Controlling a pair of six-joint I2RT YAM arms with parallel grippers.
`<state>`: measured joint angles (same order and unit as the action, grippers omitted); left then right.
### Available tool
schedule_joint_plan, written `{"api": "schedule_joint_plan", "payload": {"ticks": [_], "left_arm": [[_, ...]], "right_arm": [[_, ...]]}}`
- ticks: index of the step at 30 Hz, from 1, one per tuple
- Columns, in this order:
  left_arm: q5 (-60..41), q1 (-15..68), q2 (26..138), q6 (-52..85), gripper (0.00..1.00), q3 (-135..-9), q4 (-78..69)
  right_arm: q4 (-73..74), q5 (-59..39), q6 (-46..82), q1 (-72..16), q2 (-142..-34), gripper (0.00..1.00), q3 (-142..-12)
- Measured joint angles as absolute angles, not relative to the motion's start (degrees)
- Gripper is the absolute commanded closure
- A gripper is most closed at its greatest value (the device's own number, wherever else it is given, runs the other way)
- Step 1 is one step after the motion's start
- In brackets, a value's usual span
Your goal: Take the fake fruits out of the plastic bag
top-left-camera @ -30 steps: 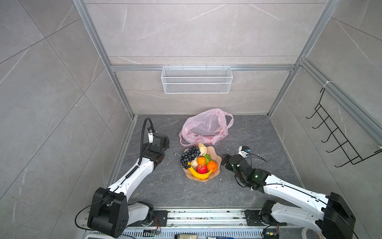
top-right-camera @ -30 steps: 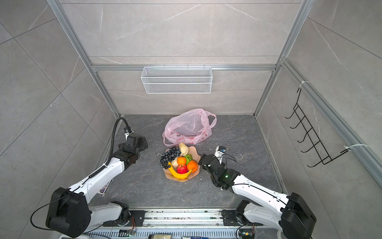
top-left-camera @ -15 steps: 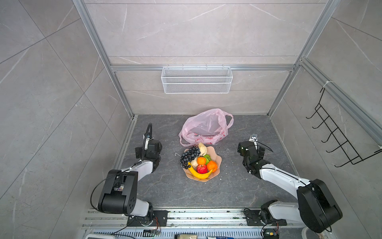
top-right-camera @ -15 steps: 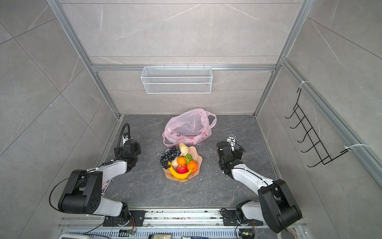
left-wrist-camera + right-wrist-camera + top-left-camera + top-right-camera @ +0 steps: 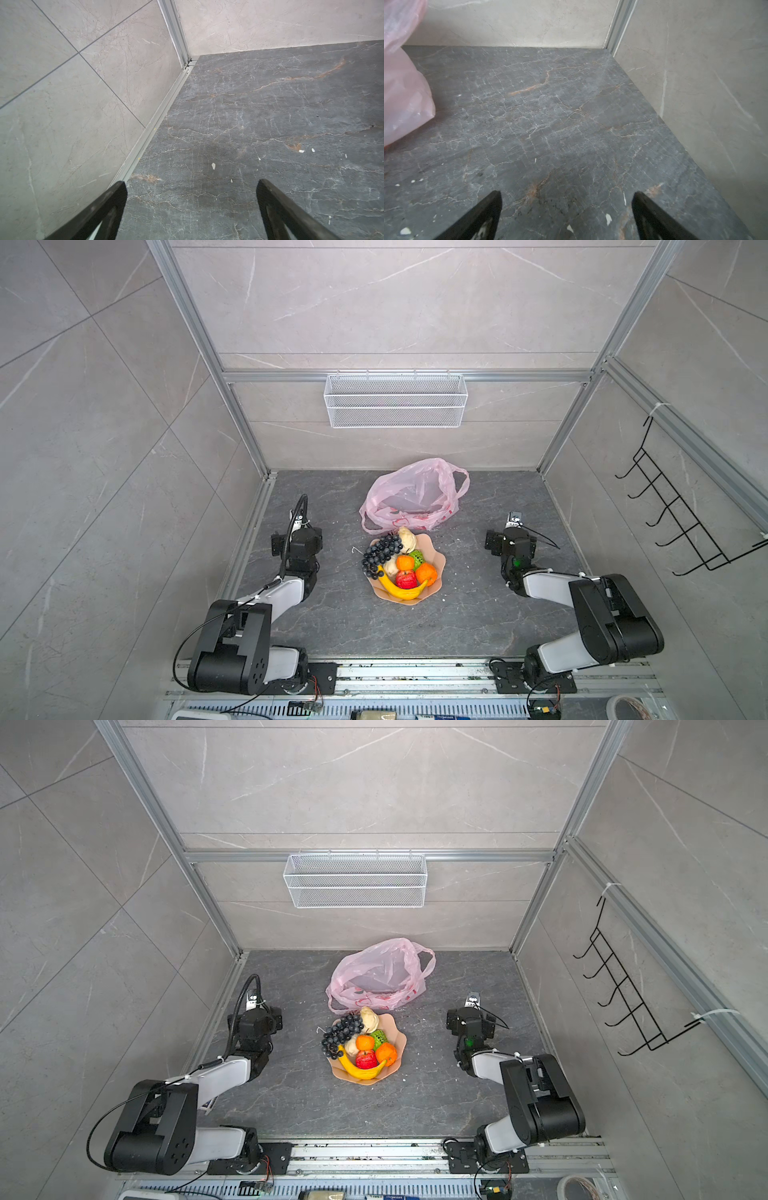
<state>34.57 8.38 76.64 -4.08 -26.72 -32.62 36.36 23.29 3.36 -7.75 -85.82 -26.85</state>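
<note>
Stone floor (image 5: 249, 124), left wrist; plastic bag (image 5: 402, 93), right wrist

The fake fruits (image 5: 401, 566) sat heaped, glossy, on the peach plate (image 5: 437, 561). Just behind, the pale-pink plastic bag (image 5: 411, 493) lay slumped and crinkled.
</note>
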Motion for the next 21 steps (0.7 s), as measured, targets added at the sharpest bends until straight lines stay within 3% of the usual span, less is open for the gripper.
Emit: {"api": "schedule_joint_plan", "payload": {"ticks": [8, 21], "left_arm": [[33.45, 9.19, 75.88, -3.49, 0.0, -21.47, -35.55], [23.11, 4.64, 83.35, -2.61, 0.0, -18.61, -45.47]], "right_arm": [[45.56, 14.0, 3.38, -4.89, -86.04, 0.0, -20.88], [50.02, 12.14, 3.36, -4.89, -86.21, 0.0, -20.21]]}}
